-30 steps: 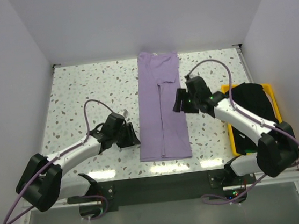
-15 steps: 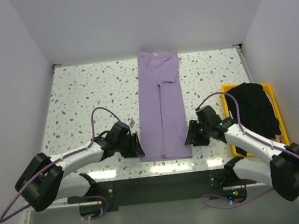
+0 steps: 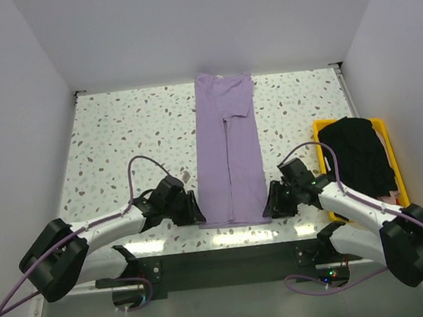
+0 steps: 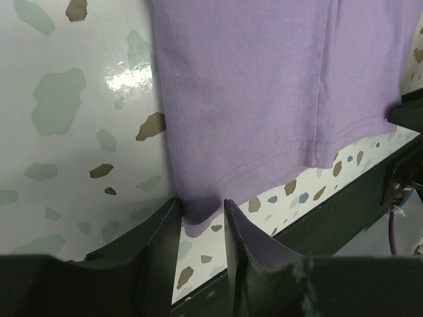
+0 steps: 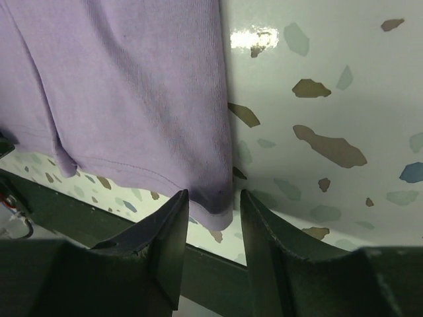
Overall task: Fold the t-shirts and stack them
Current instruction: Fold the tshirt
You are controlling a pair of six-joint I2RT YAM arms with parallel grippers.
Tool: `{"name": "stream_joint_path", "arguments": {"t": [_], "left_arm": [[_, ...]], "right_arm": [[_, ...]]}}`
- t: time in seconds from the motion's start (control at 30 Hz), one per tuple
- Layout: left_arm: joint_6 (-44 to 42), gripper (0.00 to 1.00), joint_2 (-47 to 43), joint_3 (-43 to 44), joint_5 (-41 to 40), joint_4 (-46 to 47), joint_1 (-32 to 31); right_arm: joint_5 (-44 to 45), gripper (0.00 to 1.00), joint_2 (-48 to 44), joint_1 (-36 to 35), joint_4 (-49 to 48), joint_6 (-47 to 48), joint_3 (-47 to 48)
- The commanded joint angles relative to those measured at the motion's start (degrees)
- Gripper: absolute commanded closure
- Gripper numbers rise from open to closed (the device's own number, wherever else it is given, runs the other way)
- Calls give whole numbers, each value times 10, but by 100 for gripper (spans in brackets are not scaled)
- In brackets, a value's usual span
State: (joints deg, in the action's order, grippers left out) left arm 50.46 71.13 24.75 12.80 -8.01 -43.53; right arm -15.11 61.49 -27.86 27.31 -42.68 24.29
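Top external view first: the lavender t-shirt (image 3: 229, 156) is laid out as a long narrow strip down the middle of the table (image 3: 117, 138), long axis running from the near edge straight to the far wall. Black t-shirt (image 3: 358, 153) is heaped in the yellow bin (image 3: 318, 135) off to the right, well apart from all this. Left gripper (image 3: 194, 210) sits at the strip's near left corner and right gripper (image 3: 272, 203) at the near right corner, so each arm has its own corner and the whole length of the shirt lies away from both. Left wrist view: the hem corner is right between the two fingers (image 4: 165, 228), and the cloth pretty much fills the gap, so honestly I can't tell if it's pinched or just straddled. Right wrist view: same deal with the other corner, but there's a sliver of table showing between the cloth and one finger (image 5: 254, 218), so those jaws stand apart around it, not clamped. My guess is the next bit means pinching both corners and carrying the near hem toward the far end.
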Motion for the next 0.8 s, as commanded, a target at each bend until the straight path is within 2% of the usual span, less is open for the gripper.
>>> {"name": "stream_joint_path", "arguments": {"t": [0.0,0.1,0.2,0.33,0.37,0.43,0.57,0.77], "left_arm": [[14,64,2,-27,-21,-27,-8],[18,66,7,-26,-21,-23,-15],[24,74,7,-27,-23,-20,-23],[34,89,-6,-35,-24,-18,-28],[38,91,-16,-38,-23,-17,-29],[44,96,-28,-45,-24,-21,-31],[51,100,-65,-54,-30,-37,-41],[85,100,-108,-61,-45,-48,-89]], "right_arm": [[-20,59,8,-2,0,-8,-22],[-24,62,8,-2,0,-10,-22],[-26,69,6,-2,1,-8,-28],[-40,82,11,-2,1,-5,-28],[-43,87,6,-2,2,-3,-28],[-45,90,-1,-2,10,-1,-27],[-54,100,-30,-2,28,-2,-26],[-64,100,-112,-14,81,-17,-29]]}}
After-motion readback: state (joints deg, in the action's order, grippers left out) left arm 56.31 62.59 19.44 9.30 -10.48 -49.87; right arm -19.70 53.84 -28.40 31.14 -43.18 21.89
